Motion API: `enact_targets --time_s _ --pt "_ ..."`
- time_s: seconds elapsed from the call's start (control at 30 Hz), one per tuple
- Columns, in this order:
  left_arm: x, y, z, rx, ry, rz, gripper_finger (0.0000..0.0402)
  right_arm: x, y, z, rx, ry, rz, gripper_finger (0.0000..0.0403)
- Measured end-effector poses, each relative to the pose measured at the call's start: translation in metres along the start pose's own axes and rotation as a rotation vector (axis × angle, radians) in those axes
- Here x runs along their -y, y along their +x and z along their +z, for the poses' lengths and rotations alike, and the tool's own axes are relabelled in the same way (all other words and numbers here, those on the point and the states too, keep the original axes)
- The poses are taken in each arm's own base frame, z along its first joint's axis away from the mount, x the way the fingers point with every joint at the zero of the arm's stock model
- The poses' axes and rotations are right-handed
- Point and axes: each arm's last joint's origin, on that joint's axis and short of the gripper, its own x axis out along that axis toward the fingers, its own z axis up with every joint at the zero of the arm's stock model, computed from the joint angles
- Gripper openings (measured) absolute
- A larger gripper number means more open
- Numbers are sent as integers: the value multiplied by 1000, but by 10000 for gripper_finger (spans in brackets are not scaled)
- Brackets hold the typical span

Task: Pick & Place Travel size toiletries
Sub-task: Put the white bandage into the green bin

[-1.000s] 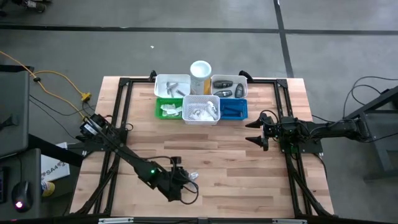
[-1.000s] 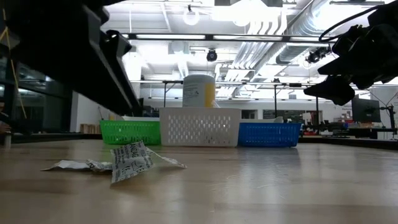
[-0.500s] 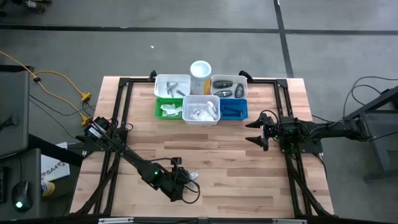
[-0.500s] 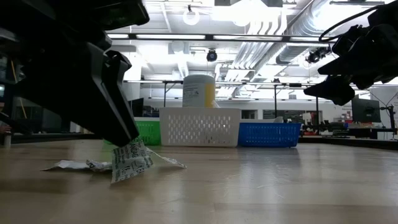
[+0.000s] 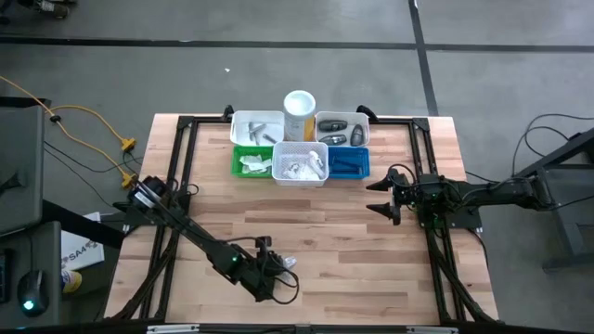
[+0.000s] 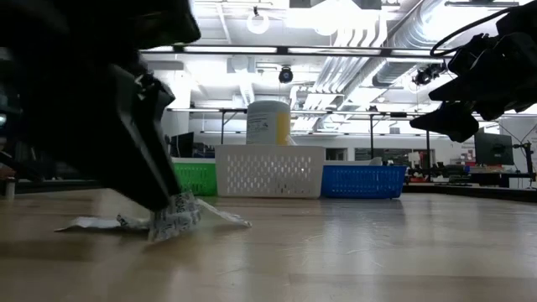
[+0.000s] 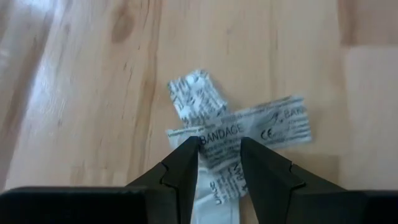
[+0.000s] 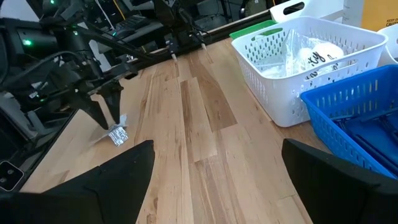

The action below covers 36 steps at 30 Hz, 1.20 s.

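Two white crinkly packets printed "BANDAGE" (image 7: 267, 124) lie crossed on the wood close to the table's near edge (image 5: 289, 263), and they also show in the low view (image 6: 180, 215). My left gripper (image 7: 219, 152) is down over them, open by a narrow gap. One finger stands on each side of the packet strip (image 7: 217, 180) that runs back between them. My right gripper (image 5: 382, 196) hangs open and raised over the table's right half, touching nothing. More toiletries fill the bins at the far edge. My left gripper comes at the crossed packets from above, pointing down, with its fingertips (image 7: 186, 155) at the place where the two strips cross. One packet sticks up off the table. Whether the fingers touch the packet between them, I cannot tell.
Bins stand in a cluster at the far edge: a white one (image 5: 256, 127), a green one (image 5: 251, 163), a white perforated one (image 5: 300, 165), a blue one (image 5: 349, 162), and one holding dark grey ovals (image 5: 342, 127). A white-and-yellow cylinder (image 5: 299, 109) stands among them. Bare wood lies between bins and packets.
My left gripper has come down onto the packets near the table's near edge. In the low view it drops from well above them to table height. The packets stay where they were, and the right arm has kept still.
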Motion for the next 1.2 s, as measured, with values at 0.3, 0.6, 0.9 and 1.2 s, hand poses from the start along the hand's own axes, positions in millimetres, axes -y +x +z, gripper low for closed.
enact_targets --time_s 0.3,0.6,0.9,1.2 --pt "-2 2 -1 -12 -1 2 120 0 0 0 0 0 0 346" --pt "-2 2 -1 -6 -9 7 120 0 0 0 0 0 0 346" --pt "1 2 3 27 -25 -13 120 0 0 0 0 0 0 346" --pt "0 2 3 28 -33 -13 120 0 0 0 0 0 0 346"
